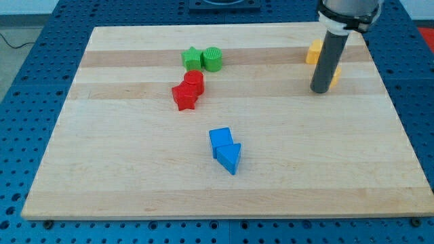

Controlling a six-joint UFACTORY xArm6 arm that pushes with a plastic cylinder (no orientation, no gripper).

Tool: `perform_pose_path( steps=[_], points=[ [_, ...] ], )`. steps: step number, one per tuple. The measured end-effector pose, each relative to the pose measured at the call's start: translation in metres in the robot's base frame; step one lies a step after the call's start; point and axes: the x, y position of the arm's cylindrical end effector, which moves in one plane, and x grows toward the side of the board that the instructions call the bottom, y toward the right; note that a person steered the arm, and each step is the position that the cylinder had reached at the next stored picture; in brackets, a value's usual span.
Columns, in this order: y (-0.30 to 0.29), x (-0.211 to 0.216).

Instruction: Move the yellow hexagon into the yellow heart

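My tip (320,89) rests on the worktop (224,196) at the two o'clock corner. No jaws are fitted, so no jaw state applies. One yellow block (314,51), apparently the yellow hexagon, lies just at twelve o'clock of my tip. A second yellow block (335,76), probably the yellow heart, sits touching the rod at its three o'clock side, mostly hidden. I judge the closing push to be still to come. The next move calls for my tip to pass behind the hexagon and press it toward five o'clock.

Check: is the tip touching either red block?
No: my tip sits at the view's top right by the yellow blocks, far from both red blocks.
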Motion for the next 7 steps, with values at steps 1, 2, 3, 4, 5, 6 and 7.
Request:
perform_pose_path(
  steps=[1,2,3,4,5,6,7],
  points=[
    [0.004,0.023],
    [0.029,0.029],
    [0.038,0.006],
    [0.027,-0.03],
    [0.015,-0.041],
    [0.015,-0.04],
    [0.015,-0.036]
  ],
)
